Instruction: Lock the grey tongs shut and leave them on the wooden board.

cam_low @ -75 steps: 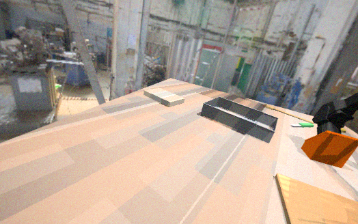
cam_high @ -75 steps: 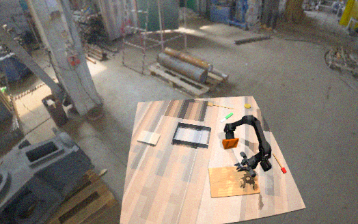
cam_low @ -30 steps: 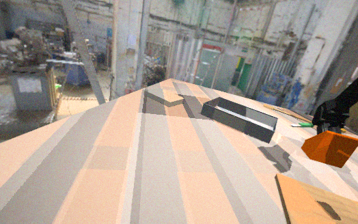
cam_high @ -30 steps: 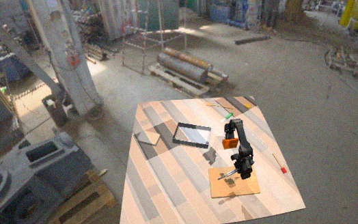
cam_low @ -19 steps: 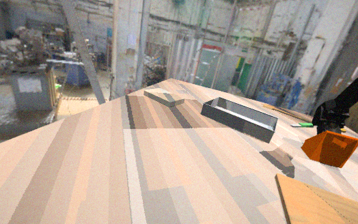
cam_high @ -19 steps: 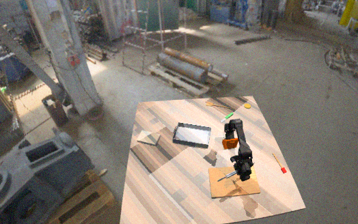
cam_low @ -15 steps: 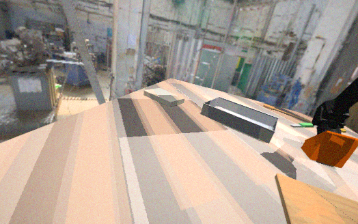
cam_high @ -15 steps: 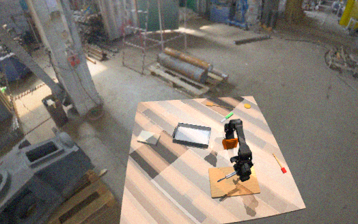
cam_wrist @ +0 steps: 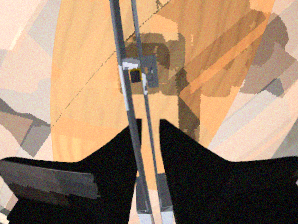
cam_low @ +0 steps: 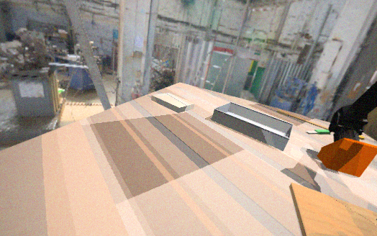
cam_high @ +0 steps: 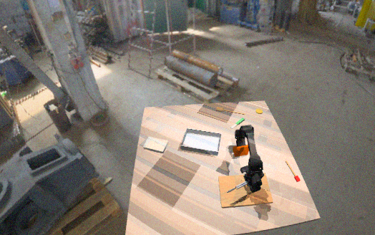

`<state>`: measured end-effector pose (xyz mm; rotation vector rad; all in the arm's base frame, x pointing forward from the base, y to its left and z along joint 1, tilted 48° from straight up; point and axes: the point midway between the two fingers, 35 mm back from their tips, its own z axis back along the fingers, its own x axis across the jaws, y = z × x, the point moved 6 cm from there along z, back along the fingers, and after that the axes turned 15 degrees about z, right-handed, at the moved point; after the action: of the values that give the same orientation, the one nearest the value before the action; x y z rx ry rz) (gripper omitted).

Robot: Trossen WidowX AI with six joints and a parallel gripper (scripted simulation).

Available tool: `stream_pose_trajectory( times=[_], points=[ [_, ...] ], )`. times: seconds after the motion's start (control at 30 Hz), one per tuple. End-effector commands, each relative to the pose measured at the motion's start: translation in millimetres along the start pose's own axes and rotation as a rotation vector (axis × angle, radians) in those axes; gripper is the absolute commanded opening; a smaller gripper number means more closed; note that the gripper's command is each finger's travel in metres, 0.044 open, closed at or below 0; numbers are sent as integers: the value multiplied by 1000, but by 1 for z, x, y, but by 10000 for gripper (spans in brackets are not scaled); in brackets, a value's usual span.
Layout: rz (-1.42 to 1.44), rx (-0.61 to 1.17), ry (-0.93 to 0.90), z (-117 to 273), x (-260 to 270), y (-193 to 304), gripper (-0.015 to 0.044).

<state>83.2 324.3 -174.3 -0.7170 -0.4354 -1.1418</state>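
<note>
The grey tongs (cam_high: 236, 187) (cam_wrist: 131, 107) are held over the wooden board (cam_high: 229, 180) (cam_low: 324, 212) (cam_wrist: 75, 100), their free end reaching to the left in the top view. Their two long arms lie close together, with a narrow gap between them in the wrist view. A small grey fitting (cam_wrist: 153, 80) sits across them. My gripper (cam_wrist: 150, 124) is shut on the tongs. The shadow on the board is set apart from them, so they seem to be above the wood. The roasting tin (cam_high: 200, 152) (cam_low: 248, 127) stands at the back without the tongs. The lock inside the hinge is hidden.
An orange block (cam_high: 240, 150) (cam_low: 347, 158) stands by the arm's base. A pale slab (cam_high: 155, 144) (cam_low: 170, 100) lies left of the tin. A green-handled tool (cam_high: 240, 122) (cam_low: 322, 132), a yellow disc (cam_high: 259, 111) and a red-ended tool (cam_high: 297, 178) lie around the arm.
</note>
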Motion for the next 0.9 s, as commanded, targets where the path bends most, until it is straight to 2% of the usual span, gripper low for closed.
stream_pose_trajectory(
  times=[0.0, 0.87],
  points=[
    [6, 3, -3, -6, 1, 0, -150],
    [6, 3, -6, -46, 5, -3, -150]
  ],
)
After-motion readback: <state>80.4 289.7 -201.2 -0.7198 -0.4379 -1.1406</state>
